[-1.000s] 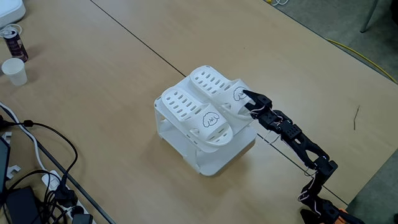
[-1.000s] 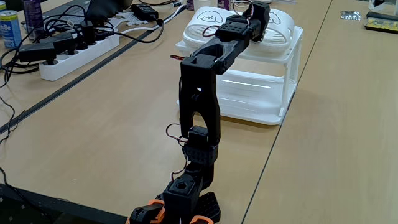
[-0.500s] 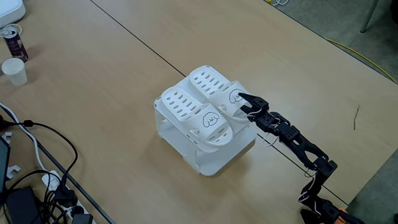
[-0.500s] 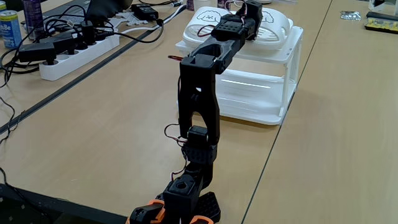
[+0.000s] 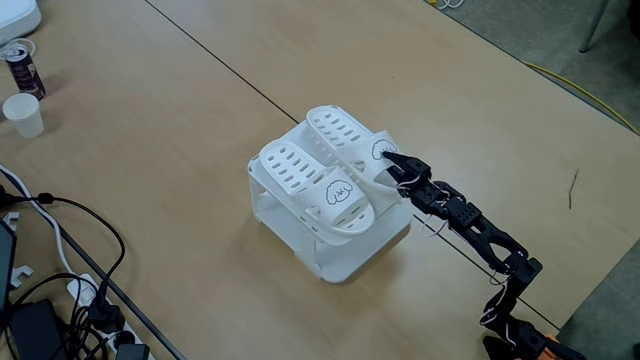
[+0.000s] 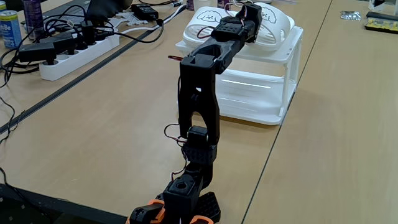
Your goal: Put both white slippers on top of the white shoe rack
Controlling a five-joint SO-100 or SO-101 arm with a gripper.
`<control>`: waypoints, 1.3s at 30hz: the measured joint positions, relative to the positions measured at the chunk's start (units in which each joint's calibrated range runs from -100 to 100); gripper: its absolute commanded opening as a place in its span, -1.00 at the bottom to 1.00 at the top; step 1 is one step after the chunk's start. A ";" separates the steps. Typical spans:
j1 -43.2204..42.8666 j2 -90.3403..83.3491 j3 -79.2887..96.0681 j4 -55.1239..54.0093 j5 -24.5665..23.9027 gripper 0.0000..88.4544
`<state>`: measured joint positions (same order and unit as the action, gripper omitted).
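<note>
Slippers lie side by side on the flat top of the white shoe rack (image 5: 345,258), which stands on the wooden table (image 5: 180,120). In a fixed view from above, one white slipper (image 5: 312,183) is on the left and the other white slipper (image 5: 345,140) on the right, both with the cartoon-face strap toward the arm. The gripper (image 5: 388,166) is at the strap end of the right slipper, touching or nearly touching it. I cannot tell if its closed fingers hold the strap. In a fixed view from behind the arm, the gripper (image 6: 246,9) is over the rack top, between both strap ends.
</note>
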<state>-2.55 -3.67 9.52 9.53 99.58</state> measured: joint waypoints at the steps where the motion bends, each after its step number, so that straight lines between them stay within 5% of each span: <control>1: 0.00 0.00 0.00 0.00 0.00 -0.98; 23: -2.10 0.00 0.00 0.00 0.00 -0.98; 30: -2.17 -0.25 2.16 -0.09 0.00 -0.53; 39: -2.32 -1.07 2.70 -0.09 0.00 -0.48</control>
<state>-4.87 -4.74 12.22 9.44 99.58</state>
